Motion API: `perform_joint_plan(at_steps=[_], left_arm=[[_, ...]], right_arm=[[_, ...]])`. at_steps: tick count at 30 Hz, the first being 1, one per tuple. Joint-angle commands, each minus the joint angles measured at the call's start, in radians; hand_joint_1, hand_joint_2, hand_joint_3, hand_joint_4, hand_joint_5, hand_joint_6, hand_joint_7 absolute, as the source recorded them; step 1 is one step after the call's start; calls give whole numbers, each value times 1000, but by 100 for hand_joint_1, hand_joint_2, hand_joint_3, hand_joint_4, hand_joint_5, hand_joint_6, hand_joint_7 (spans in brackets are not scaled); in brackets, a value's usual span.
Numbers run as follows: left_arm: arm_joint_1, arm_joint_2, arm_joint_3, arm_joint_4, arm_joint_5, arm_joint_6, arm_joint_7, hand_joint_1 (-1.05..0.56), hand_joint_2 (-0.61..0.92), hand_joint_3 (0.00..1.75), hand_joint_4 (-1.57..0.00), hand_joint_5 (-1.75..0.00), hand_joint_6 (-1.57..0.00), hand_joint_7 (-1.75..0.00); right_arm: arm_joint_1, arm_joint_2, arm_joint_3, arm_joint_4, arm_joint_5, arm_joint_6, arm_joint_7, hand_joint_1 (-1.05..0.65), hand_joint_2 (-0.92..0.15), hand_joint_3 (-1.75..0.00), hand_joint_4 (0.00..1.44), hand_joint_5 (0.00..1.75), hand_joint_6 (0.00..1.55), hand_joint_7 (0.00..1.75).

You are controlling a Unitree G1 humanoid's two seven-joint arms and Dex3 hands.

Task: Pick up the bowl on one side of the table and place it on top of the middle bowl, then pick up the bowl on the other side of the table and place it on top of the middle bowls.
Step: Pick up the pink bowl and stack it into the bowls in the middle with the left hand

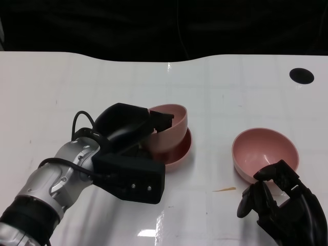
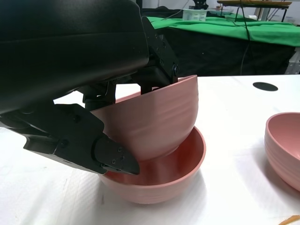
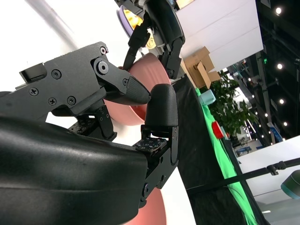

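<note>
My left robot hand [image 1: 134, 154] grips the tilted pink ribbed bowl [image 2: 157, 119], its base resting inside the pink middle bowl [image 2: 161, 180] on the white tabletop [image 1: 61, 87]. Released crooked, it may slide out. My right robot hand [image 1: 279, 202] waits empty, fingers nearly closed, beside the other pink bowl [image 1: 264, 152].

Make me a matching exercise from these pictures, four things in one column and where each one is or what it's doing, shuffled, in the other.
1. tilted bowl
2. middle bowl
3. right bowl
4. right hand

A. alone on the table
B. holds nothing
C. gripped by the left hand
D. underneath, on the table

Pairs: 1-C, 2-D, 3-A, 4-B
</note>
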Motion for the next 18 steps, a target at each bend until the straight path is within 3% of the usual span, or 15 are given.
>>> perform_joint_plan(at_steps=[1, 4, 5, 7, 8, 9, 10, 11, 14, 18], left_arm=[[-19, 3, -4, 2, 10, 6, 10, -9, 92, 17, -60, -171, -65, -134], [-17, 2, -2, 5, 8, -4, 21, -9, 92, 17, -60, -172, -63, -137], [-16, 1, 0, 8, 7, -13, 29, -8, 92, 15, -72, -143, -77, -104], [-14, 5, 0, 8, 7, -27, 38, -8, 92, 15, -80, -125, -93, -71], [-13, 8, -2, 4, 11, -31, 41, -16, 92, 12, -80, -70, -92, -39], [-11, 10, -2, 2, 14, -33, 44, -21, 92, 11, -79, -42, -90, -22], [-7, 12, -1, -7, 15, -32, 43, -24, 92, 11, -77, -26, -87, -13], [-1, 12, 2, -17, 13, -27, 40, -41, 92, 13, -61, -11, -73, -5], [16, 13, 12, -42, 0, -18, 30, -64, 92, 19, -38, -1, -53, -1], [29, 14, 13, -53, 7, -14, 50, -77, 92, 27, -26, 0, -47, 0]], right_arm=[[3, -3, -4, -6, 10, -2, 2, -5, -70, -95, 77, 175, 56, 168], [3, -3, -5, -8, 17, 7, 4, -4, -70, -95, 77, 175, 57, 167], [3, -4, -5, -11, 23, 15, 5, -4, -70, -95, 77, 175, 57, 167], [4, -6, -4, -15, 23, 19, 3, -4, -70, -95, 77, 175, 57, 167], [5, -6, -3, -15, 19, 17, 1, -4, -70, -95, 77, 175, 57, 167], [6, -6, -3, -16, 17, 15, 0, -4, -71, -95, 77, 175, 57, 167], [7, -7, -2, -17, 17, 16, 1, -4, -71, -95, 77, 175, 57, 166], [6, -7, -2, -18, 18, 16, 2, -4, -71, -95, 77, 175, 57, 166], [7, -8, -3, -20, 16, 19, -3, -4, -70, -95, 77, 175, 57, 166], [6, -7, -5, -17, 17, 17, -1, -4, -70, -96, 77, 175, 57, 166]])
